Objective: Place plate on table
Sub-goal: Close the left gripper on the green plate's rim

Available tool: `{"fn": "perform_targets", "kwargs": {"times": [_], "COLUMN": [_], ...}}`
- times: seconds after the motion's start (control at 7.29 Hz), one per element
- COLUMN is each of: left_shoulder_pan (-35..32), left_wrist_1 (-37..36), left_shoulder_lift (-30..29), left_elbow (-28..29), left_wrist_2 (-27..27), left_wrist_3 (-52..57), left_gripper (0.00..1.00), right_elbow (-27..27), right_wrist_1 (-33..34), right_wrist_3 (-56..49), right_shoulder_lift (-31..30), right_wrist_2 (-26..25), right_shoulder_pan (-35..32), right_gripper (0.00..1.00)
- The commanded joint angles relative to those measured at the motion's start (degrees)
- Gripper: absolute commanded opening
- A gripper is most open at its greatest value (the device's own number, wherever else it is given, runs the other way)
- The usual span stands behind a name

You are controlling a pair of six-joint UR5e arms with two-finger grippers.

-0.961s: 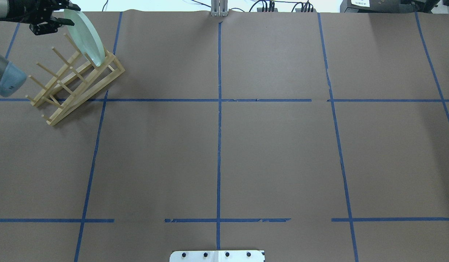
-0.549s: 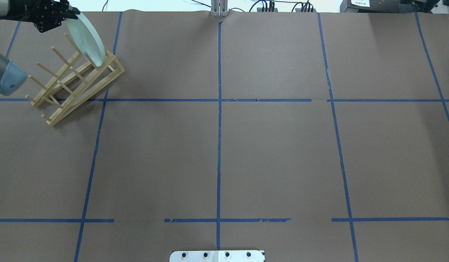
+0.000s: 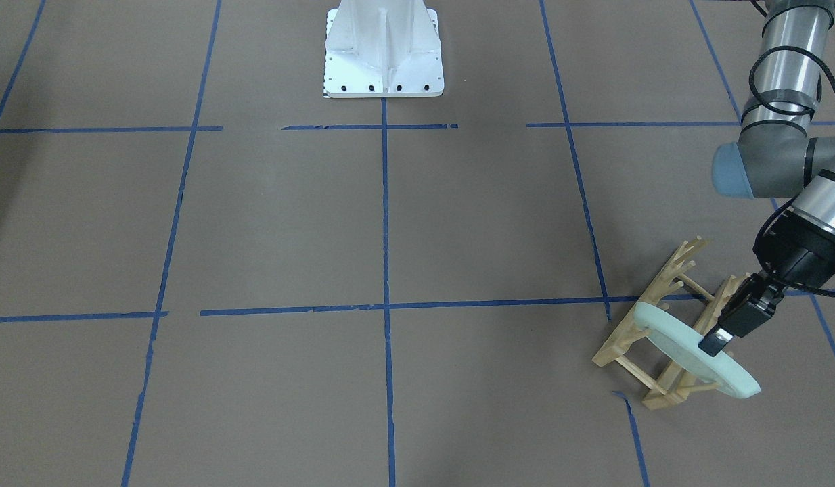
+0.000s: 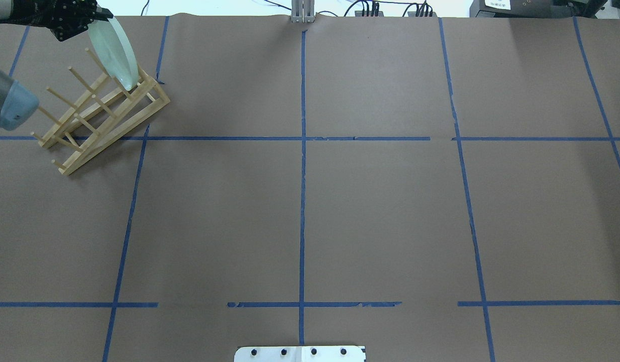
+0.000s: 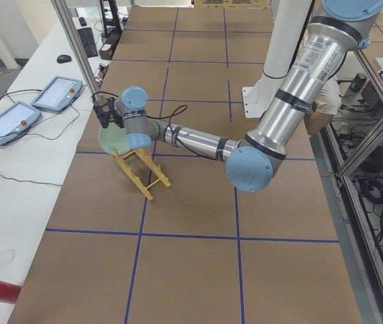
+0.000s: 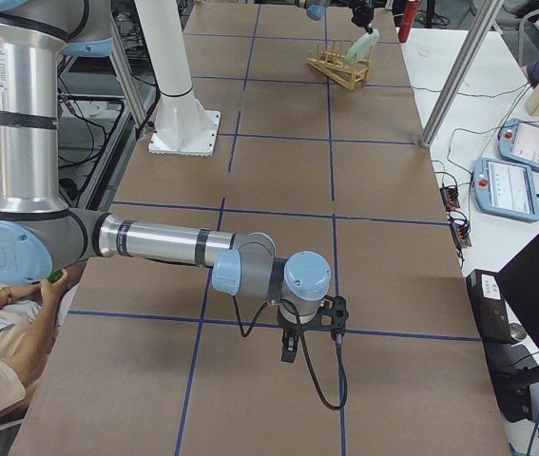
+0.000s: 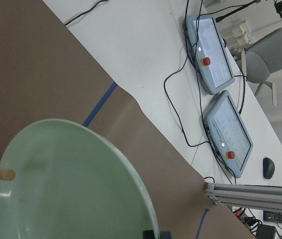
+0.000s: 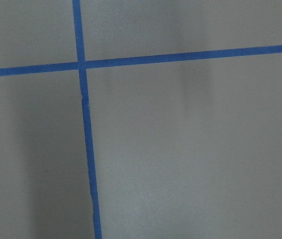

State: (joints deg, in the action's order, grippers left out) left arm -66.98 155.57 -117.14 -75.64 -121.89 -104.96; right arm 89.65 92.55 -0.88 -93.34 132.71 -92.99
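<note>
Leaning in one wooden rack (image 4: 116, 131), one plate (image 4: 114, 53) is pinched by the left gripper (image 3: 714, 341); the right gripper is wide open.

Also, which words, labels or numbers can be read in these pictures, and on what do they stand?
No text can be read with certainty.
White label on a black box beyond the table: too small.
Sticker on the left arm: blurred.
Pendant screens: too small.
</note>
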Motion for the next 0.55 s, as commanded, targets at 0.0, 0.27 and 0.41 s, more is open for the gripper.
{"fn": "perform_targets", "kwargs": {"times": [0.0, 0.27, 0.41], "left_shoulder_pan": [-0.2, -0.3, -0.4], "left_wrist_1": [0.0, 0.0, 0.0], "left_shoulder_lift": [0.1, 0.2, 0.2], "left_elbow": [-2.2, -4.8, -5.8], "left_wrist_2": [0.0, 0.0, 0.0], "left_wrist_3": [-0.9, -2.4, -3.7], "left_gripper": [0.00, 0.00, 0.00], "right_elbow": [0.0, 0.0, 0.0], "right_wrist_1": [0.0, 0.0, 0.0], "right_wrist_3": [0.0, 0.0, 0.0], "right_shoulder_lift": [0.0, 0.0, 0.0], "right_wrist_2": [0.0, 0.0, 0.0], "right_shoulder_pan": [0.0, 0.0, 0.0], "right_gripper": [1.00, 1.00, 1.00]}}
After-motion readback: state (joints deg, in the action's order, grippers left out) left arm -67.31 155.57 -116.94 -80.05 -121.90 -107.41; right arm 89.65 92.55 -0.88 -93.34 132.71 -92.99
